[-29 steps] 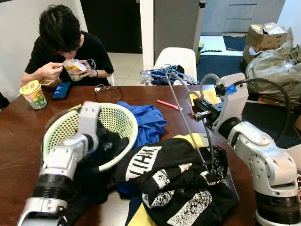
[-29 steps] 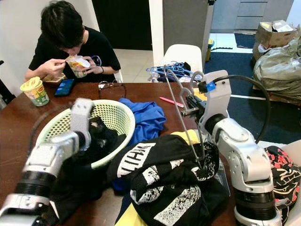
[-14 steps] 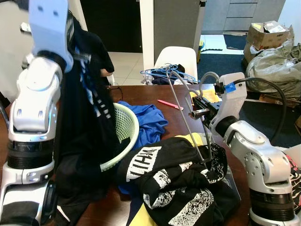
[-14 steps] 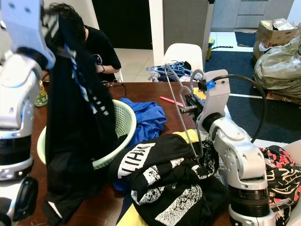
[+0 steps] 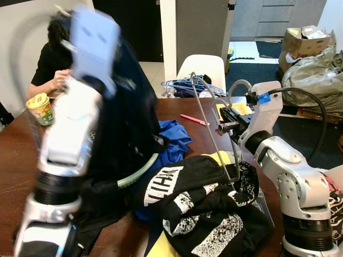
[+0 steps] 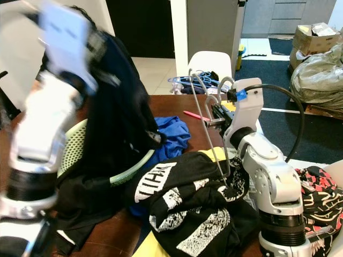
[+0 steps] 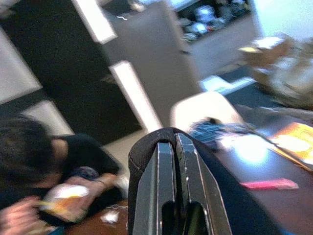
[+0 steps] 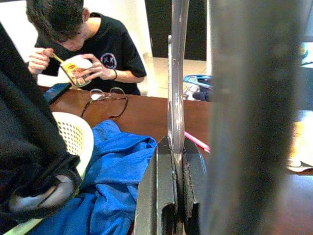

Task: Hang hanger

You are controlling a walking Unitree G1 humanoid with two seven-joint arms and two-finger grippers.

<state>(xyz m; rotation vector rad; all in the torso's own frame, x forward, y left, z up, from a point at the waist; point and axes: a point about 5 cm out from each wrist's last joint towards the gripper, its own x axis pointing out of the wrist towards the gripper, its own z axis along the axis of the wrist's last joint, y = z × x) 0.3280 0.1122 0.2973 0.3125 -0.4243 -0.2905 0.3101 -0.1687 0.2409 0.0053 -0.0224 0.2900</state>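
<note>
Above the basket (image 5: 136,174), left gripper (image 7: 172,161) pinches the black garment (image 5: 126,123) high, letting it drape; right gripper (image 8: 171,161) clamps the wire hanger (image 5: 211,131) upright, ready for threading.

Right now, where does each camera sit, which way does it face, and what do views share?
Head eyes: look down over the table; left gripper lifts a black garment, right gripper holds the hanger.
Left wrist: along fingers shut on the black garment, toward a person.
Right wrist: along fingers shut on the hanger, toward the same person, basket, blue cloth.
</note>
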